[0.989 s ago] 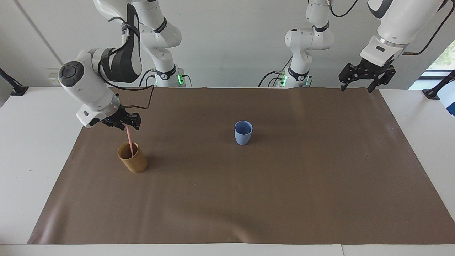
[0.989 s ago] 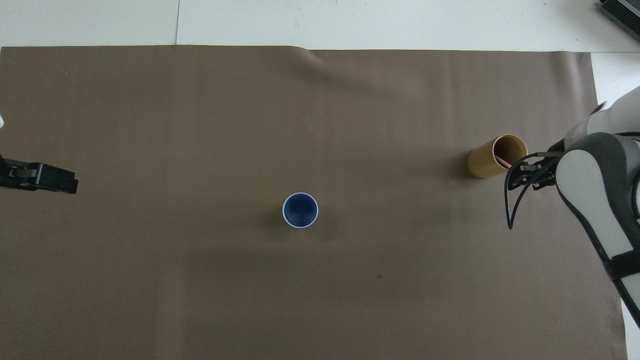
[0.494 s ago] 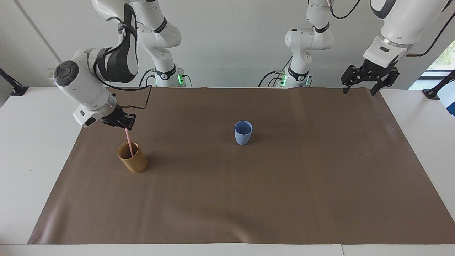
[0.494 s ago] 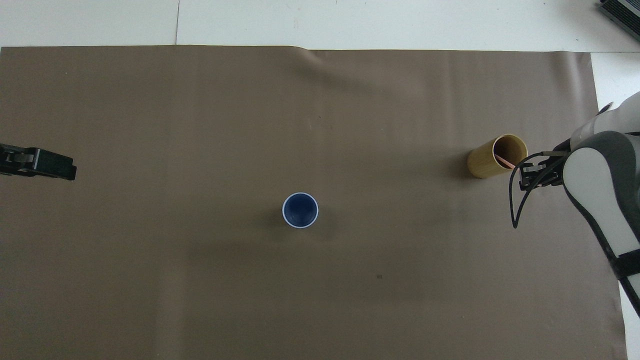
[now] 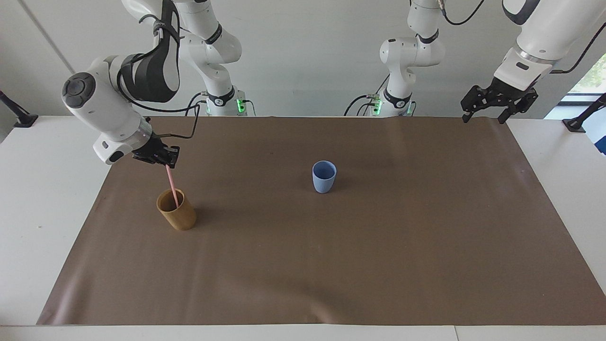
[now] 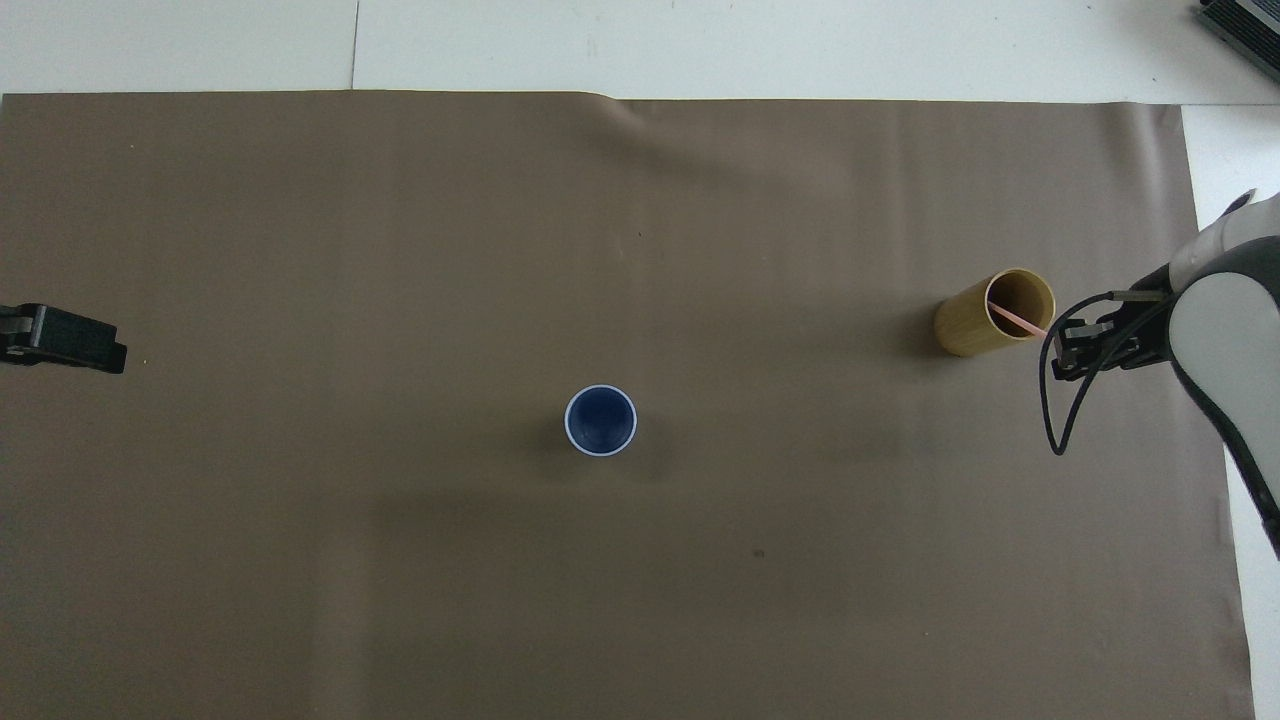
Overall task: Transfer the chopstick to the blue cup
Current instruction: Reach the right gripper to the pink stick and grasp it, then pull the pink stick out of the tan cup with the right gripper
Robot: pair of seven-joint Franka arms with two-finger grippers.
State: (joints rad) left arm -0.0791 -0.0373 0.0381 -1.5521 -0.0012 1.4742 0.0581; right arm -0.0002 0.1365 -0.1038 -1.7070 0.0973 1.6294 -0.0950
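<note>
- The thin, straight pale-pink chopstick (image 5: 172, 186) looks light, stiff and smooth; judged from its slimness, it could pivot or slip in a loose pinch, so a firm hold near its upper end suits it, leaving the lower length free to drop into a cup.
- The chopstick stands tilted, with its lower end inside the tan-brown cylindrical cup (image 5: 177, 210) toward the right arm's end of the brown mat (image 5: 331, 265) on the white desk (image 5: 42, 213).
- The right end effector (image 5: 165, 162) is over the mat just beside that cup, its fingertips clamped together on the chopstick's top end.
- The small light-blue tapered cup (image 5: 324, 176) stands empty near the mat's middle, well apart from the tan-brown cup; the stick must clear the tan rim before travelling there.
- The left end effector (image 5: 486, 115) waits in the air over the mat's edge at its own end, fingers spread apart, holding nothing.
</note>
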